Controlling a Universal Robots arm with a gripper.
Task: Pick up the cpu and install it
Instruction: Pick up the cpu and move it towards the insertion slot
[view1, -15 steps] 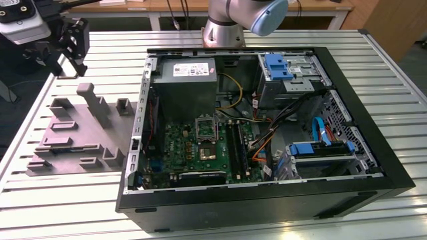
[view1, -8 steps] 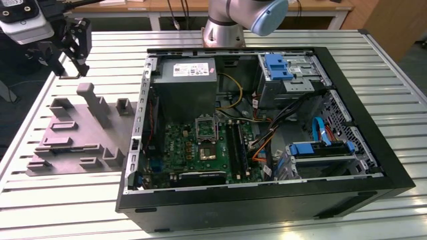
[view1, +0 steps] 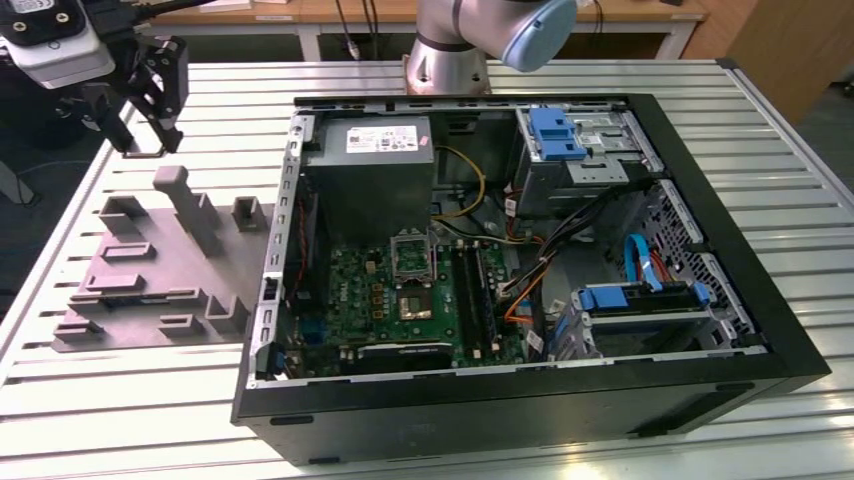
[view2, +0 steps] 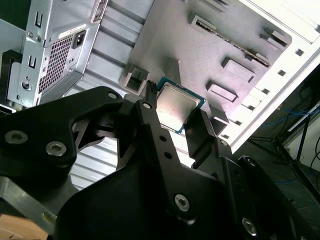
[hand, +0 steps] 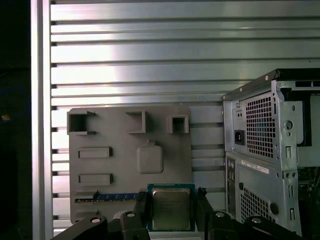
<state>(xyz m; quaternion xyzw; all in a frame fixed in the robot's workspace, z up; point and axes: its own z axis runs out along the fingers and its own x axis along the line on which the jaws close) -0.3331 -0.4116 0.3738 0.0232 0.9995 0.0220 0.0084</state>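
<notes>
In the upper left of the exterior view, the gripper (view1: 144, 146) hangs above the grey fixture (view1: 134, 275) on the slatted counter (view1: 400, 455), left of the open computer case (view1: 534, 405). Both wrist views reveal its fingers (view2: 150, 125) clamped narrowly on the cpu (view2: 177, 106) (hand: 171, 209), a flat square with a silvery top and greenish rim.

cpu (hand: 171, 209) in tool (hand: 171, 198); fixture (view1: 147, 285) on table (view1: 120, 405) beside case (view1: 467, 412).

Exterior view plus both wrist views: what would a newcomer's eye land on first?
The open computer case dominates the exterior view, its green motherboard exposed. In both wrist views the gripper holds the cpu between its fingers, with the grey fixture lying beyond it on the slatted table, beside the case.
</notes>
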